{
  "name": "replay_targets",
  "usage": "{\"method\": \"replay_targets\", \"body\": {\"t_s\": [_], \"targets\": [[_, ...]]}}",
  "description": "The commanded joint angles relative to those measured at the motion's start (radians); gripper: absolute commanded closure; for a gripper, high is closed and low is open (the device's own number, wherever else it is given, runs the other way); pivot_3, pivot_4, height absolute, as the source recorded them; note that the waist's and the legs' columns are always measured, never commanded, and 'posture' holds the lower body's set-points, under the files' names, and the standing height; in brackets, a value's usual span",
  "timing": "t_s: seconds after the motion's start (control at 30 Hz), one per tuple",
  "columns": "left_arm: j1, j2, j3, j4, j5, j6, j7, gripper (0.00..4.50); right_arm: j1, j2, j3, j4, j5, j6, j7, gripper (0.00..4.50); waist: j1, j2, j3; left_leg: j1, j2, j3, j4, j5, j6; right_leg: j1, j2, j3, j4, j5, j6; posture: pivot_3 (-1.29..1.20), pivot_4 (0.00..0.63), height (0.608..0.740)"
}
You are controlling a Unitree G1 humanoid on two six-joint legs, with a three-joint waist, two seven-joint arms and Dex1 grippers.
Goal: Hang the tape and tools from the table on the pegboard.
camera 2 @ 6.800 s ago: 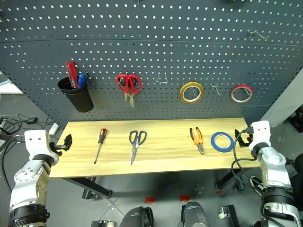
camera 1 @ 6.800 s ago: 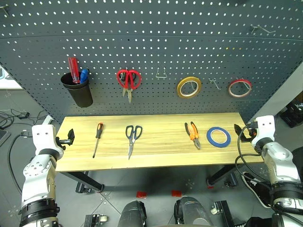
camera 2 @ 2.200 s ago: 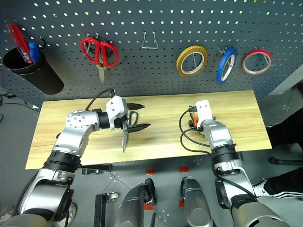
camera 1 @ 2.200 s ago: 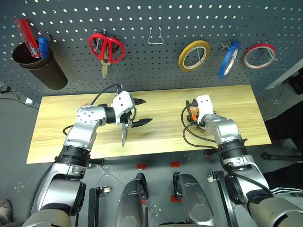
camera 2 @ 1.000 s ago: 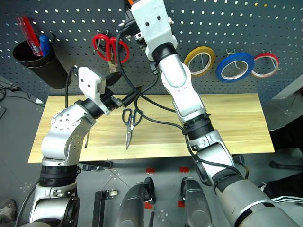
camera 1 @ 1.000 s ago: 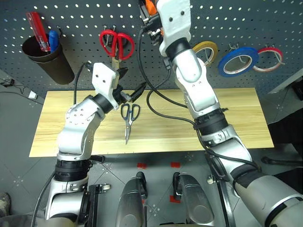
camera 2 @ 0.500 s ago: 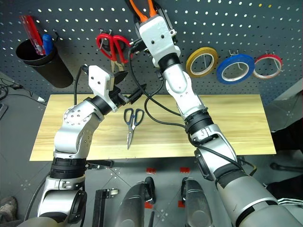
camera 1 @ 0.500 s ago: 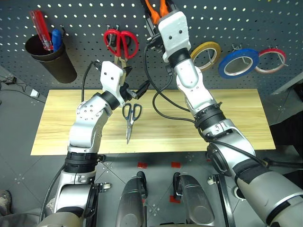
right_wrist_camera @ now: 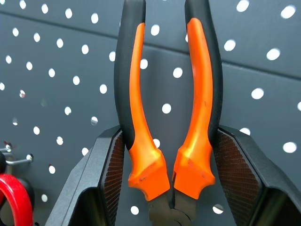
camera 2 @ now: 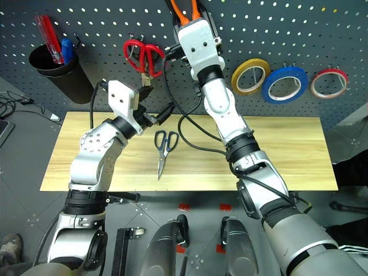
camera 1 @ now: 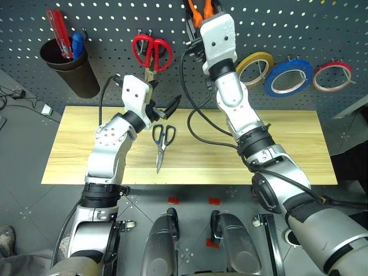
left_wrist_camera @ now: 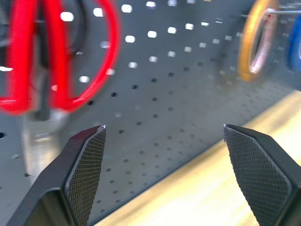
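A: What is the biggest thing here?

B: The pegboard (camera 1: 115,63). It is dark grey with rows of little holes, and it fills the top of the picture. Below it, across the middle, is the pale wood bench (camera 1: 287,149).

A: What hangs on the pegboard?

B: At the upper left is a black cup (camera 1: 72,72) holding a red-handled screwdriver (camera 1: 59,24). To its right hang the red-looped scissors (camera 1: 150,50). At the upper right are three rings in a row: the yellow tape ring (camera 1: 255,67), the blue tape (camera 1: 288,76), and the red-and-white tape ring (camera 1: 334,76). The blue tape is on its hook, between the other two.

A: Where are the tools?

B: The scissors with black loops (camera 1: 163,141) lie flat on the bench, near the middle, blades pointing to the bottom of the picture. The pliers (right_wrist_camera: 169,99) are at the top middle, up against the pegboard, orange-black handles pointing up.

A: Who holds the pliers?

B: The right gripper (right_wrist_camera: 170,188). Its fingers squeeze the handles from both sides.

A: And the other one?

B: The left gripper (camera 1: 163,102) sits above the scissors, just under the red-looped scissors. Its fingers (left_wrist_camera: 89,155) are spread wide with nothing between them.
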Motion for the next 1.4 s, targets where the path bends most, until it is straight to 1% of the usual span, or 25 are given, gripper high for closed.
{"method": "replay_targets", "body": {"t_s": [0.03,0.2,0.33,0.53,0.73,0.8,0.83,0.9,0.93,1.03,1.13,1.23,1.3,1.4], "targets": [[-0.039,-0.002,0.030,-0.026,-0.007,-0.020,0.026,0.33,-0.048,-0.003,-0.019,0.007,-0.002,-0.032,-0.026,1.97,0.000,0.000,0.000,0.000,0.000,0.000,0.000,0.000,0.000,0.000,0.000,0.000,-0.001,0.000,0.000,-0.07,0.375,0.740],[-0.039,-0.010,0.017,-0.028,-0.001,-0.015,0.028,0.33,-0.022,-0.014,-0.014,0.042,-0.014,-0.036,-0.038,1.97,0.000,0.000,0.000,0.000,0.000,0.001,-0.002,0.000,0.000,0.000,0.000,-0.001,-0.002,0.000,0.000,-0.07,0.374,0.740],[-0.011,-0.011,-0.001,-0.040,0.006,-0.008,0.024,0.33,0.040,-0.017,-0.016,0.025,-0.015,-0.014,-0.040,1.97,0.001,0.000,0.000,0.000,0.000,0.000,-0.001,0.000,0.000,0.000,0.000,0.000,-0.001,0.000,0.000,-0.08,0.372,0.740],[0.034,-0.012,-0.008,-0.044,0.009,0.007,0.030,0.33,0.123,0.000,-0.049,-0.056,0.027,0.093,-0.041,1.97,0.002,0.000,0.000,0.000,0.000,0.000,0.000,0.000,0.000,0.001,0.000,-0.001,-0.001,0.000,0.000,-0.09,0.370,0.740],[0.085,-0.011,-0.019,-0.044,0.030,0.065,0.051,0.33,0.190,0.035,-0.085,-0.178,0.115,0.266,0.032,1.97,0.002,0.000,0.000,0.001,0.000,-0.001,0.001,0.000,0.000,0.002,0.000,0.000,0.000,0.000,0.000,-0.10,0.374,0.740],[0.105,-0.011,-0.019,-0.055,0.023,0.088,0.049,0.33,0.217,0.043,-0.090,-0.228,0.134,0.328,0.053,1.24,0.003,0.000,0.000,0.001,0.000,-0.001,0.001,0.000,0.000,0.002,0.000,-0.001,0.000,0.000,0.000,-0.11,0.378,0.740],[0.114,-0.008,-0.021,-0.057,0.029,0.097,0.054,0.33,0.232,0.044,-0.091,-0.254,0.139,0.356,0.062,0.96,0.004,0.000,0.000,0.001,0.000,-0.001,0.001,0.000,0.000,0.002,0.000,-0.001,0.000,0.000,0.000,-0.11,0.378,0.740],[0.127,-0.003,-0.024,-0.059,0.037,0.112,0.058,0.00,0.256,0.043,-0.087,-0.300,0.148,0.403,0.079,0.32,0.004,0.000,0.000,0.000,0.000,-0.002,0.000,0.000,0.000,0.002,0.000,-0.001,0.000,0.000,0.000,-0.11,0.378,0.740],[0.132,-0.004,-0.023,-0.061,0.035,0.120,0.057,0.00,0.265,0.042,-0.086,-0.320,0.151,0.424,0.086,0.02,0.004,0.000,0.000,0.000,0.000,-0.001,0.000,0.000,0.000,0.001,0.000,-0.001,-0.001,0.000,0.000,-0.11,0.378,0.740],[0.149,-0.007,-0.015,-0.075,0.024,0.166,0.063,0.00,0.306,0.041,-0.078,-0.399,0.167,0.496,0.126,0.02,0.001,0.001,0.001,-0.001,0.000,0.000,-0.001,0.000,0.000,0.000,0.000,0.000,-0.001,0.000,0.000,-0.12,0.382,0.740],[0.166,-0.008,-0.009,-0.096,0.036,0.250,0.104,0.00,0.369,0.040,-0.062,-0.530,0.195,0.589,0.182,0.02,-0.003,0.001,0.001,-0.001,0.001,0.000,-0.002,0.000,0.000,0.000,0.000,-0.001,-0.002,0.000,0.000,-0.13,0.383,0.740],[0.209,-0.010,-0.006,-0.151,0.029,0.364,0.141,0.00,0.465,0.032,-0.023,-0.727,0.256,0.724,0.289,0.02,-0.004,0.001,0.001,0.000,0.001,0.000,-0.003,0.000,0.000,0.000,0.000,0.000,-0.002,0.000,0.000,-0.13,0.389,0.740],[0.251,-0.014,0.004,-0.203,0.022,0.480,0.178,0.00,0.557,0.002,0.023,-0.897,0.315,0.843,0.384,0.02,-0.005,0.001,0.001,0.000,0.001,0.000,-0.003,0.000,0.000,0.000,0.000,0.001,-0.003,0.000,0.000,-0.13,0.389,0.740],[0.291,-0.012,0.005,-0.252,0.024,0.617,0.215,0.00,0.650,-0.043,0.060,-1.072,0.390,0.992,0.469,0.02,-0.004,0.001,0.001,-0.001,0.000,-0.001,-0.003,0.000,0.000,-0.001,0.000,0.001,-0.003,0.000,0.000,-0.14,0.394,0.740]]}}
